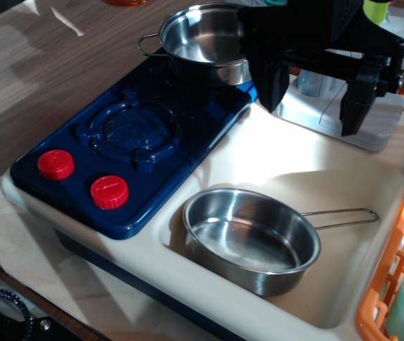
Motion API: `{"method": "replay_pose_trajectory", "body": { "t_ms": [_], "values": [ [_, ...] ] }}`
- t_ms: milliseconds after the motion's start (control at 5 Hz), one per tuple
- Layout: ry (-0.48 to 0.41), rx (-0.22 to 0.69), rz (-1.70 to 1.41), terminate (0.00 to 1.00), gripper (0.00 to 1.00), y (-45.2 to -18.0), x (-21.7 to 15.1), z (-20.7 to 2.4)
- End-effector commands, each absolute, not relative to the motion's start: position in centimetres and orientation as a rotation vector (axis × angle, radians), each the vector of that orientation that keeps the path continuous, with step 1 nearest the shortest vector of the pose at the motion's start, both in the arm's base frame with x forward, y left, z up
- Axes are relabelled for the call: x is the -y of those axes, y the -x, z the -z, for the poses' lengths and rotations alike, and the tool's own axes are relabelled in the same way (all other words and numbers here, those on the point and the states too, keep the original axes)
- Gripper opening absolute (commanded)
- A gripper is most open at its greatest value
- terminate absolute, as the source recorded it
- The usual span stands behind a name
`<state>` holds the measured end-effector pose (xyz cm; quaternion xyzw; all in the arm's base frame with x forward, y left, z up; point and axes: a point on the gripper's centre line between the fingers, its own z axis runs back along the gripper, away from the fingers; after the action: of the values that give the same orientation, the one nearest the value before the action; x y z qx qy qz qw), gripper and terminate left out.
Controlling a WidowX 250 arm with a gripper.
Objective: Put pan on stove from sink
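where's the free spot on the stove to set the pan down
The front burner of the stove is bare, bordered by the red knobs in front and the sink on the right. The back burner is taken by the pot, with the open gripper crowding that corner. The pan sits in the sink.

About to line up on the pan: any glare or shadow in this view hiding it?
In observation.image: bright glare washes out the sink floor behind the pan; the gripper is a dark silhouette, jaws apart; the pan's rim and wire handle stay sharp.

view: single | high front-side, angled down | close, fixed
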<state>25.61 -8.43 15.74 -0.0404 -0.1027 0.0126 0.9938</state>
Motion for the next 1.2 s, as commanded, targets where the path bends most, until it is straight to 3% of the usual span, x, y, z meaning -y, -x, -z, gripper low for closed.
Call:
{"method": "replay_pose_trajectory", "body": {
  "t_ms": [0, 400, 1000],
  "values": [
    [0.081, 0.206, -0.025, 0.00, 1.00, -25.6, 8.4, -15.7],
    [0.064, 0.241, -0.007, 0.00, 1.00, -22.0, 10.6, -15.7],
    [0.120, 0.253, 0.064, 0.00, 1.00, -17.4, 12.5, -13.1]
  ]
}}
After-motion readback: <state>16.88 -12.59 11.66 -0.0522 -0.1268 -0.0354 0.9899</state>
